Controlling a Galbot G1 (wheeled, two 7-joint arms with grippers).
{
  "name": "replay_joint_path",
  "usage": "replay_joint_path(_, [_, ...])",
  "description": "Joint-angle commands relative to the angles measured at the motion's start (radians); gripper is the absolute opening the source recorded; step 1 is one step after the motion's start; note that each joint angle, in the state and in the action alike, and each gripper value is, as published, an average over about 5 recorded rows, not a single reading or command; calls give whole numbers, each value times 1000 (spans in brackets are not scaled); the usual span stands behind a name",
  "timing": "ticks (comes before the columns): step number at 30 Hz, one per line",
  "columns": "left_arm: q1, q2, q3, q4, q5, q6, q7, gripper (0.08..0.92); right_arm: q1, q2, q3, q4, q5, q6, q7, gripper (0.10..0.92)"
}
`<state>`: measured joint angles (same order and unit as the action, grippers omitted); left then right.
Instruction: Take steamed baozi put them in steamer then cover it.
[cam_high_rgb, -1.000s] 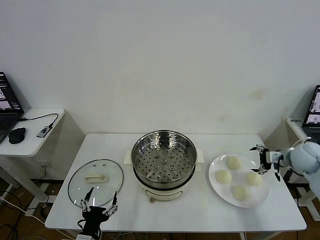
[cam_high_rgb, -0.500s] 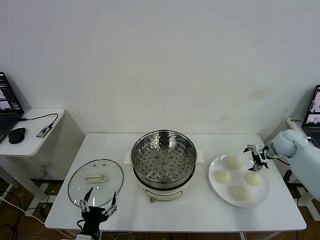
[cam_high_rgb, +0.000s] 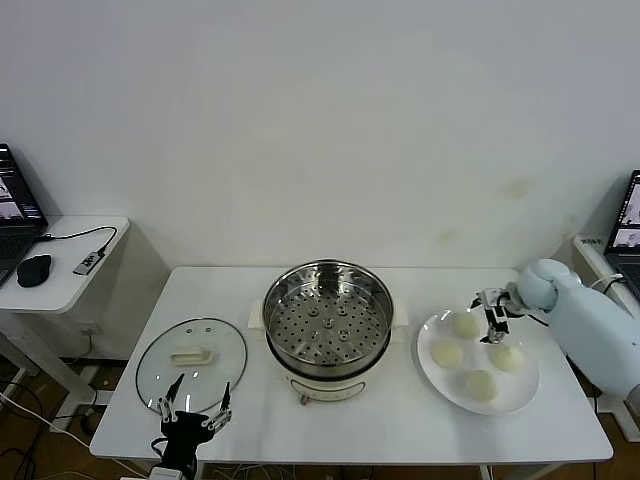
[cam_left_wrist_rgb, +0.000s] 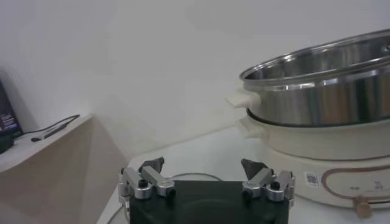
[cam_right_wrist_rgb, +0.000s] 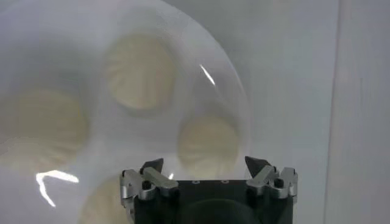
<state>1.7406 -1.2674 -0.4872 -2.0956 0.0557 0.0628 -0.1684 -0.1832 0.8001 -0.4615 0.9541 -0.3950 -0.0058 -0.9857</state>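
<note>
- White tabletop (cam_high_rgb: 400, 420) nearest me; my left gripper (cam_high_rgb: 196, 410) waits at its front edge, jaws spread wide, just before the glass lid (cam_high_rgb: 191, 364).
- Farther in, the stainless steamer (cam_high_rgb: 327, 325) stands uncovered mid-table on its cream base.
- To my right, four steamed baozi (cam_high_rgb: 481, 385) lie on the white plate (cam_high_rgb: 432, 374).
- My right gripper (cam_high_rgb: 490, 318) hangs over the plate's far buns, jaws released, grasping nothing.
</note>
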Motion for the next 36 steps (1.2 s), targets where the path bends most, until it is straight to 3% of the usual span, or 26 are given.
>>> replay_joint_path(1, [-1,1,3,2,1,-1,-2,823,15,37,-18,-48,-24,-4,18,800])
replay_joint_path(17, [1,0,4,-6,5,0,-2,823,20,12,-26,-1,10,-30,9,533])
replay_joint_path(30, [3,13,8,-19,-29,7,-3,823,288,-239,-243,310,295,-77,-45,534])
replay_joint_path(36, [-1,20,2,-30,-99,12,-8,823,532,-231,-405,365,460,-71,-56,542])
